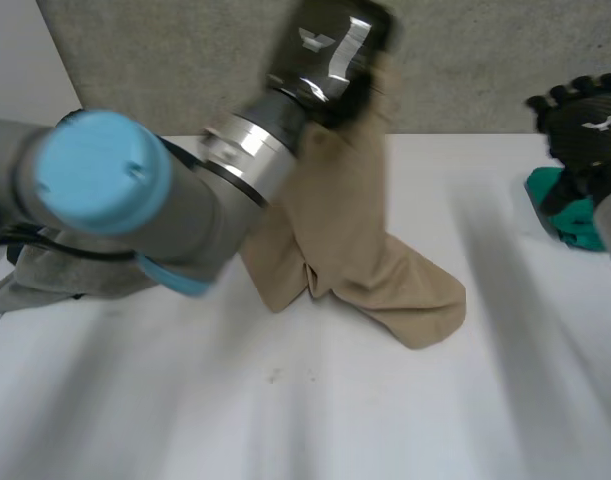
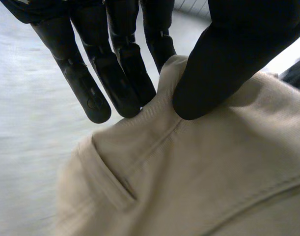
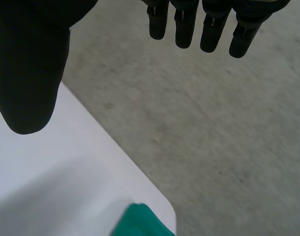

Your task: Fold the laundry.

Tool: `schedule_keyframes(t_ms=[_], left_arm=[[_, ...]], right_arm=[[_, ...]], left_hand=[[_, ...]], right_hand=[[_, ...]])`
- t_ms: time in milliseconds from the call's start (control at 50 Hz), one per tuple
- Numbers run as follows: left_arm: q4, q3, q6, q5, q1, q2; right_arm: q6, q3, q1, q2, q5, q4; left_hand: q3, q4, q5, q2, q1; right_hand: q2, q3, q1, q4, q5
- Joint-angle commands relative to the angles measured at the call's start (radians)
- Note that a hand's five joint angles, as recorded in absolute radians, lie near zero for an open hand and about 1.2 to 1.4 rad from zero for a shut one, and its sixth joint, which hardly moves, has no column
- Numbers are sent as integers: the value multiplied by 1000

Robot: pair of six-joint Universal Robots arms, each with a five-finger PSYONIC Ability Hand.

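A beige garment [image 1: 360,240] hangs from my left hand [image 1: 330,50], which is raised over the far middle of the table; its lower part still lies crumpled on the white table [image 1: 315,400]. In the left wrist view the thumb [image 2: 223,64] and fingers [image 2: 130,73] pinch a fold of the beige cloth [image 2: 199,172] near a seam and a pocket slit. My right hand [image 1: 585,125] hovers at the far right with straight, spread fingers [image 3: 208,24] and nothing in it.
A teal cloth [image 1: 565,205] lies at the table's far right edge, under the right hand, and its corner [image 3: 145,221] sits by the table corner. A grey cloth [image 1: 65,275] lies at the left, below my left arm. Grey floor lies beyond the table.
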Motion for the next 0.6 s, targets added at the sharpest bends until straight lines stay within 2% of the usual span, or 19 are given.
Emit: schedule_keyframes(t_ms=[20,40,60,80,100,120,200,300,380,440,460,520,600], left_arm=[[-12,-5,-173,139,-201,-123],[-16,-8,-172,142,-212,-132],[-20,-13,-172,145,-219,-139],[-26,-28,-170,150,-227,-146],[-29,-37,-170,153,-228,-148],[-30,-47,-169,158,-228,-146],[-35,-85,-166,165,-230,-120],[-35,-142,-158,161,-210,22],[-39,-188,-158,153,-99,128],[-67,-192,-157,153,-31,137],[-113,-192,-157,153,12,134],[-212,-176,-153,153,67,119],[-396,-52,-114,135,115,-34]], right_arm=[[60,-4,-140,-9,-4,0],[60,-4,-152,-9,-4,0],[60,-5,-166,-9,-7,0],[59,-13,-192,-5,-10,0],[57,-16,-199,3,-12,0],[54,-19,-206,6,-13,0],[48,-61,-210,75,-18,15],[10,-114,-209,127,-76,72],[5,-166,-189,127,-93,185],[8,-212,-152,130,-92,279],[10,-247,-134,138,-98,347],[16,-289,-121,170,-108,434],[48,-366,-115,276,-130,533]], left_hand=[[203,199,254,200,239],[203,199,254,200,239],[82,77,133,79,117],[-475,-479,-424,-478,-439],[-727,-732,-676,-730,-692],[-837,-842,-786,-840,-802],[-955,-960,-904,-959,-920],[-982,-987,-931,-985,-947],[-965,-969,-914,-968,-929],[-953,-958,-902,-956,-918],[-944,-949,-893,-947,-909],[-924,-928,-873,-927,-888],[-862,-867,-811,-865,-827]], right_hand=[[-39,-38,-55,-38,-47],[-39,-38,-55,-38,-47],[-39,-38,-55,-38,-47],[-39,-38,-55,-38,-47],[-39,-38,-55,-38,-47],[-39,-38,-55,-38,-47],[-39,-38,-55,-38,-47],[-39,-38,-55,-38,-47],[-39,-38,-55,-38,-47],[-39,-38,-55,-38,-47],[-39,-38,-55,-38,-47],[-39,-38,-55,-38,-47],[-39,-38,-55,-38,-47]])
